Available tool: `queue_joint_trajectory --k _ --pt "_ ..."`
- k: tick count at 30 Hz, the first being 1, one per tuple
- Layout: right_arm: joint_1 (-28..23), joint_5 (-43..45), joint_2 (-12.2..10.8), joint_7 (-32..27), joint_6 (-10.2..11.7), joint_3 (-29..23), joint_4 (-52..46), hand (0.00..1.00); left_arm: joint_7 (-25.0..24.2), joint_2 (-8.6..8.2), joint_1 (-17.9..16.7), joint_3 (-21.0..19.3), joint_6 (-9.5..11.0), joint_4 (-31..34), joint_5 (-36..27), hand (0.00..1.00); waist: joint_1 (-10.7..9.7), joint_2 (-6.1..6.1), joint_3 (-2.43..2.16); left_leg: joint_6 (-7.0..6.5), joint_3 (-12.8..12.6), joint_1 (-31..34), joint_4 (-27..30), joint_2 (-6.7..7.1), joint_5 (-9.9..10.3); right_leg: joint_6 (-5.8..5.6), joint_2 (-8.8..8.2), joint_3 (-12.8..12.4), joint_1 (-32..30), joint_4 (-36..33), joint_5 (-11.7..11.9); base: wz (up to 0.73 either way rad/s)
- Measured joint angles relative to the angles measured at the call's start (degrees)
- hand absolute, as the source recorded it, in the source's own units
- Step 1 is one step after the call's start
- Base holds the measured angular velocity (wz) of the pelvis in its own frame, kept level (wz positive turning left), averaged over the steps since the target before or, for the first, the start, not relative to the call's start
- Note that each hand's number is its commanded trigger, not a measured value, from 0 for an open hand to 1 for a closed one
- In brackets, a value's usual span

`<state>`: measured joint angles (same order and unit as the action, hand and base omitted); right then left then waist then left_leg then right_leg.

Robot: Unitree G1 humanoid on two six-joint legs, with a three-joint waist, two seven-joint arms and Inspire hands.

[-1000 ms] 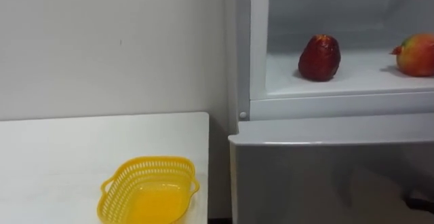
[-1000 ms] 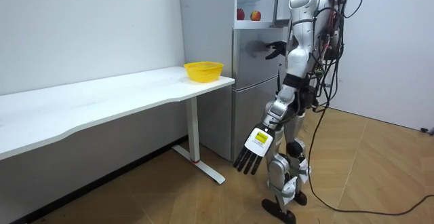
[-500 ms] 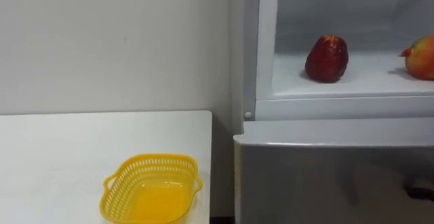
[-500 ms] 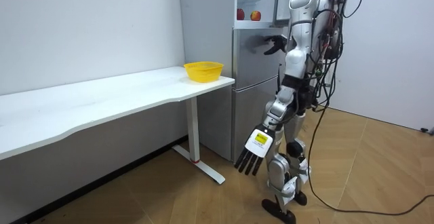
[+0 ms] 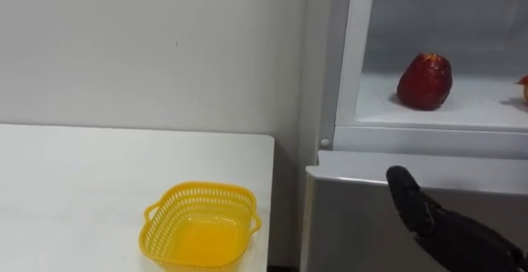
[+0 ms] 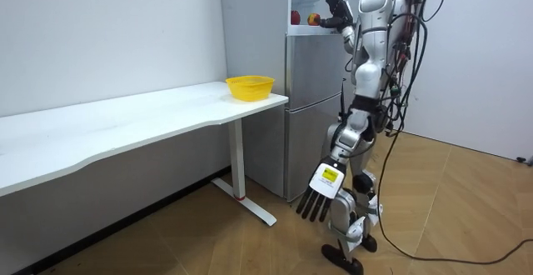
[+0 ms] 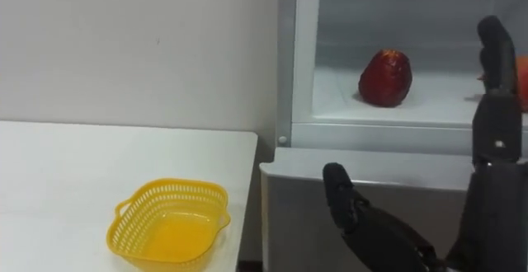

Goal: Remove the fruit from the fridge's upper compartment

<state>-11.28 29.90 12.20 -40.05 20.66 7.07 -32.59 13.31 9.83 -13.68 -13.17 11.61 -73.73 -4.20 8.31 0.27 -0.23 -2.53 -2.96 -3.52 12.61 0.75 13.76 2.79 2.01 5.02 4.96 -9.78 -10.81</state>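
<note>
The fridge's upper compartment (image 5: pixel 462 111) stands open. A dark red apple (image 5: pixel 425 81) sits upright on its white shelf, and a red-yellow fruit (image 6: pixel 314 18) lies further right, partly behind my raised fingers (image 7: pixel 495 82) in the right eye view. My right hand (image 7: pixel 388 235) is up in front of the fridge, open, fingers straight and pointing upward, thumb spread. It holds nothing and is right of the apple, apart from it. My left hand (image 6: pixel 321 193) hangs low at my side, fingers straight.
A yellow plastic basket (image 5: pixel 200 225) sits empty near the right end of the white table (image 5: pixel 74 181), beside the fridge. The closed lower fridge door (image 5: pixel 346 231) is below the shelf. I stand close in front of the fridge on a wooden floor (image 6: pixel 466 225).
My right hand has risen from the lower fridge door to the height of the upper shelf. The eye view has shifted, so the fridge sits further right in it.
</note>
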Motion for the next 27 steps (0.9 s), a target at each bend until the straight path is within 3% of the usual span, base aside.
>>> queue_joint_trajectory --k 5,14,18,27 --pt "1.3 -0.2 0.7 0.1 1.9 0.6 -0.7 0.0 0.2 0.08 0.3 0.1 0.0 0.0 0.0 0.0 0.0 0.21 -0.05 0.03 0.0 -0.1 -0.1 -0.01 0.0 0.06 0.03 0.2 0.0 0.0 0.0 0.0" --pt "1.3 1.0 1.5 -0.8 2.0 -1.9 -0.5 0.0 0.2 0.06 0.7 0.1 -0.1 -0.6 0.1 0.0 -0.7 0.25 -0.03 0.02 0.0 -0.4 -0.3 -0.02 0.0 0.06 0.02 0.0 0.2 0.0 0.1 0.0" --pt "1.3 -0.3 1.5 -1.7 2.2 -2.5 0.8 0.0 0.2 0.08 0.5 0.0 -0.5 -0.5 0.2 0.0 -1.5 0.12 0.28 0.04 0.5 -1.1 -0.7 -0.03 0.0 0.06 -0.07 0.6 1.2 0.0 0.1 0.06" --pt "2.5 -10.6 1.9 -2.1 1.7 -11.9 1.0 0.0 -0.1 0.33 0.1 -2.5 -1.7 0.9 1.3 0.0 -1.7 -1.26 0.5 0.06 0.7 -1.8 -1.0 0.45 0.0 0.01 -0.12 1.2 2.3 1.1 0.0 0.01"
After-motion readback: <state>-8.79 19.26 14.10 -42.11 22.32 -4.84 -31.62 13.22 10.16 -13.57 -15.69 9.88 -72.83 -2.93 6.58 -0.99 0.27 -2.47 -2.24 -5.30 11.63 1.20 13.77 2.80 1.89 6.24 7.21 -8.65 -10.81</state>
